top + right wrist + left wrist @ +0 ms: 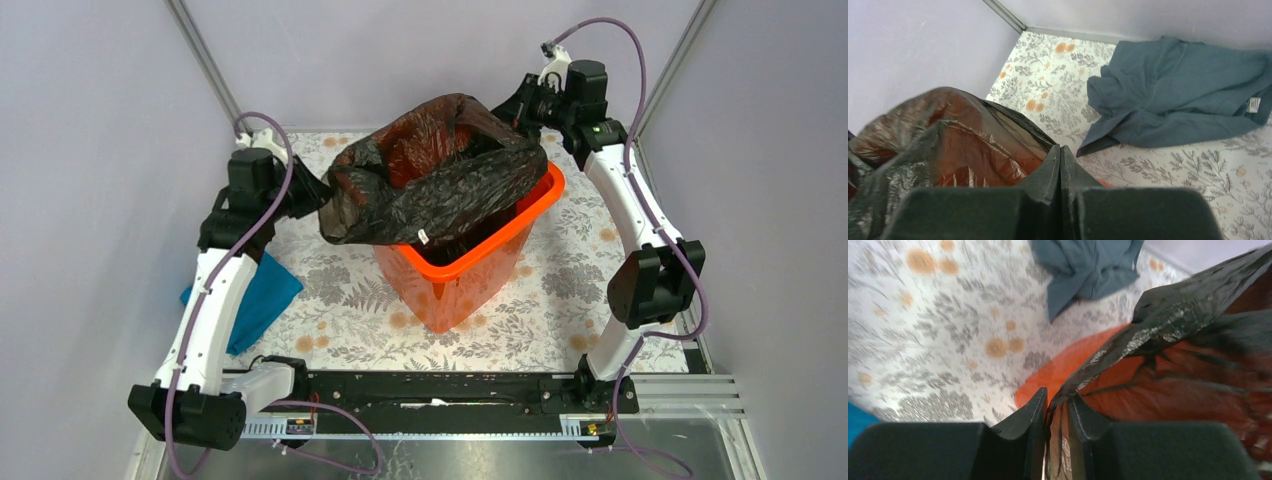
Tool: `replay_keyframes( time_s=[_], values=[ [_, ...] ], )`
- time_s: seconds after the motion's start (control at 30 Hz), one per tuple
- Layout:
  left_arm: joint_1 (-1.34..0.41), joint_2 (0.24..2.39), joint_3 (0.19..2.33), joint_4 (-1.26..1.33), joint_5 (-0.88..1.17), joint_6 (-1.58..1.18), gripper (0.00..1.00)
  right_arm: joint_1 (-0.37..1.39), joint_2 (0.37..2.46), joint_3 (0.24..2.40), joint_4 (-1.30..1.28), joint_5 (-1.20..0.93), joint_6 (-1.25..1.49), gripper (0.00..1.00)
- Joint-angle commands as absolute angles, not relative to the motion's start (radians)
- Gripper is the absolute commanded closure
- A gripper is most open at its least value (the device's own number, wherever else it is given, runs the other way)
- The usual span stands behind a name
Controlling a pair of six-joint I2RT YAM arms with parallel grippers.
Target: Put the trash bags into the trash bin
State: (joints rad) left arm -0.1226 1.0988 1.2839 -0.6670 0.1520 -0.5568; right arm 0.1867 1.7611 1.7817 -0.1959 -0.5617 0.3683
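Note:
The orange trash bin (pixel 462 275) stands mid-table. The black trash bag (pixel 430 180) is spread open over its mouth, and the stretched film shows brownish-red. My left gripper (pixel 318 195) is shut on the bag's left edge, outside the bin's left rim. In the left wrist view the film (pixel 1168 320) runs down between the two fingers (pixel 1037 412), with the bin (pixel 1053 372) below. My right gripper (pixel 517 108) is at the bag's far right edge. In the right wrist view it (pixel 1060 152) is pressed shut where the bag's edge (pixel 973 145) meets its tips.
A grey-blue cloth (pixel 1178 95) lies crumpled on the floral table cover behind the bin; it also shows in the left wrist view (pixel 1088 265). A teal-blue cloth (pixel 262 295) lies under the left arm. Grey walls close in the left, back and right sides.

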Motion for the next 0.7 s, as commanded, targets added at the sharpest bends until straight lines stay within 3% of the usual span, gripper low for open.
replay_keyframes(
  time_s=[0.0,0.27,0.53,0.57,0.67],
  values=[
    [-0.117,1.071,1.134,-0.521,0.303,-0.634,0.78,0.187,1.727,1.723,-0.136,-0.541,0.376,1.0],
    [-0.12,1.023,0.859,-0.312,0.492,-0.788,0.87,0.184,1.725,1.655,-0.121,-0.526,0.372,1.0],
    [-0.211,0.97,0.694,-0.123,0.558,-0.954,0.87,0.179,1.686,1.666,-0.224,-0.45,0.332,0.99],
    [-0.233,0.967,0.685,-0.104,0.552,-0.97,0.86,0.179,1.681,1.693,-0.262,-0.431,0.326,0.94],
    [-0.255,0.951,0.676,-0.087,0.531,-0.989,0.83,0.179,1.662,1.794,-0.385,-0.344,0.3,0.65]
  ],
)
